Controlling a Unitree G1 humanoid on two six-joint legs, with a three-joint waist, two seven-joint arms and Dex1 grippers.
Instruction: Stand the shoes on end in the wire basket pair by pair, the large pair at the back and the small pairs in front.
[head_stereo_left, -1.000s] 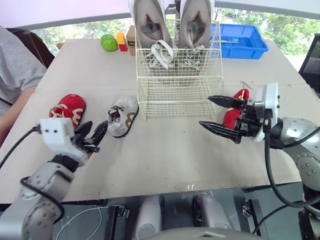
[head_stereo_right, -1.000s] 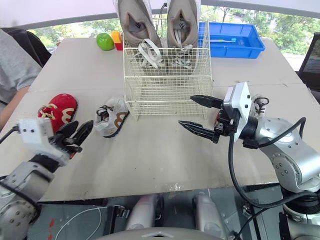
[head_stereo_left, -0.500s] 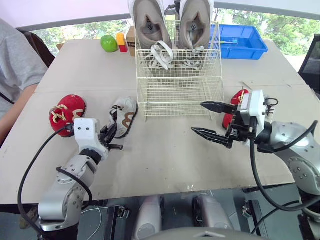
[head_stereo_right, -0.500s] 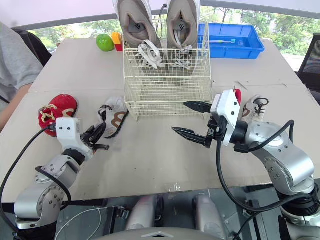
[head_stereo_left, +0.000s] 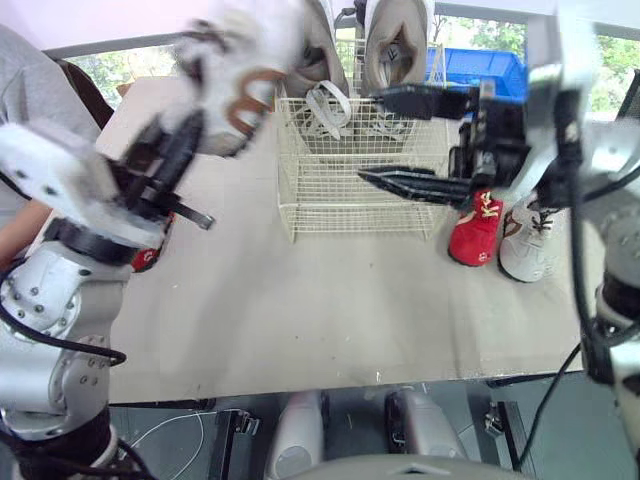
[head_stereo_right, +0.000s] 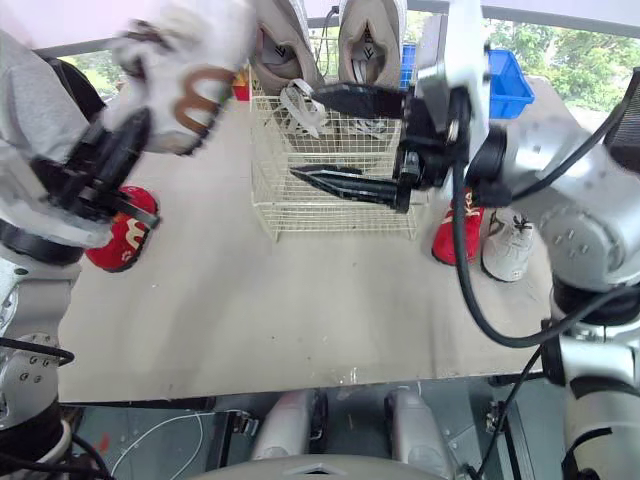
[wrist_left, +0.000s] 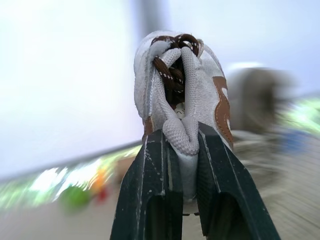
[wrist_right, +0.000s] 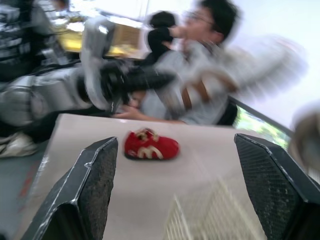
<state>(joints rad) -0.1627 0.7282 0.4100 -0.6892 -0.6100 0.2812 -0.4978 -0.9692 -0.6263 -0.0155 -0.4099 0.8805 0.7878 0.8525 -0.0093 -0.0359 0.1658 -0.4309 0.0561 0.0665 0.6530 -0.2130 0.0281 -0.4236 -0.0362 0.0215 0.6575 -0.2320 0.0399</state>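
My left gripper (wrist_left: 181, 132) is shut on a small white shoe with brown laces and trim (wrist_left: 182, 85), held high in the air to the left of the wire basket (head_stereo_left: 350, 190); the shoe (head_stereo_left: 235, 85) is blurred. My right gripper (head_stereo_left: 370, 135) hangs open in front of the basket with nothing between its fingers. A large grey pair (head_stereo_left: 395, 40) stands on end at the basket's back. On the table to the right lie a small red shoe (head_stereo_left: 475, 225) and a small white shoe (head_stereo_left: 525, 240). Another red shoe (head_stereo_right: 118, 240) lies at the left, partly behind my left arm.
A blue bin (head_stereo_left: 480, 65) sits behind the basket at the back right. A person in a grey shirt (head_stereo_left: 30, 100) is at the table's left side. The basket's front section holds nothing.
My left gripper closed on the white shoe with brown trim and lifted it off the table, up toward the basket. My right gripper rose and moved left, uncovering the red and white shoes.
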